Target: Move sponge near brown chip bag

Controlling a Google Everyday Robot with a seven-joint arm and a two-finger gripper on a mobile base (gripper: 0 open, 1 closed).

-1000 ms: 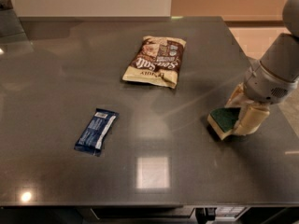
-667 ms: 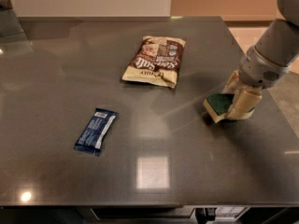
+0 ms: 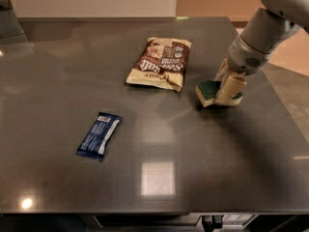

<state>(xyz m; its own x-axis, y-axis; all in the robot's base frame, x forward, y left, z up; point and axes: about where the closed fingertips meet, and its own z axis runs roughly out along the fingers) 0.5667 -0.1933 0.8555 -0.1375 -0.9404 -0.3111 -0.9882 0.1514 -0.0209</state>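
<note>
The sponge (image 3: 208,92), dark green on top with pale yellow foam below, is on the dark table right of the brown chip bag (image 3: 160,62). The bag lies flat at the table's middle back, cream and brown with white lettering. My gripper (image 3: 227,88) comes down from the upper right and is shut on the sponge, its pale fingers (image 3: 231,88) over the sponge's right part. A small gap of bare table separates the sponge from the bag's right edge.
A small dark blue bar wrapper (image 3: 99,135) lies at the front left. The table's right edge (image 3: 282,105) runs close behind the gripper, with floor beyond. The grey table top (image 3: 159,178) shows a bright reflection near the front.
My gripper has carried the sponge up and to the left, toward the chip bag, from a spot nearer the table's right edge.
</note>
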